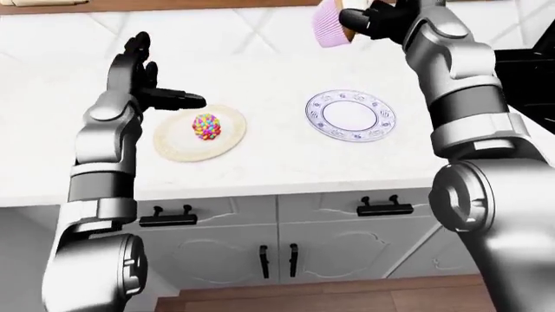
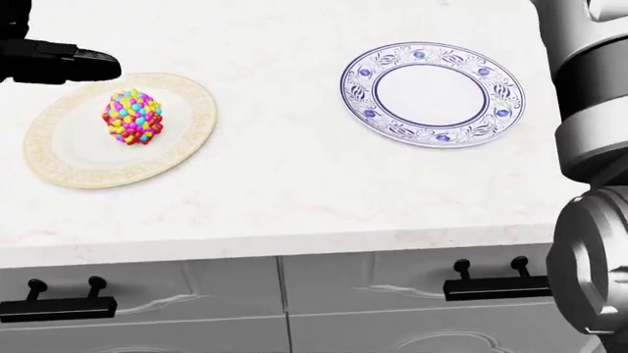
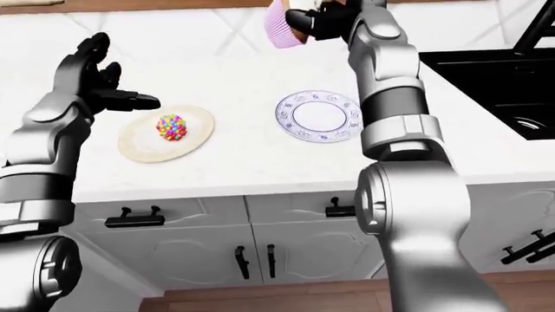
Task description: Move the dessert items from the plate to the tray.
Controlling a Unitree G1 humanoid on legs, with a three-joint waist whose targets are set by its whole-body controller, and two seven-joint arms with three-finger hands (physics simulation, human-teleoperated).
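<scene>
Now our right hand has its fingers closed round the cupcake, lifted high above the surface's far edge, over the bare blue plate. Soft and crushable, we judge; the wrapper suits gripping. Our left hand hangs open.

Right hand: I grip the cupcake high above the blue plate.
Left hand: spread beside the candy ball.

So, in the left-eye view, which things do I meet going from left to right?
left hand → candy ball on the cream plate → pink cupcake in the right hand, raised → blue-patterned plate
</scene>
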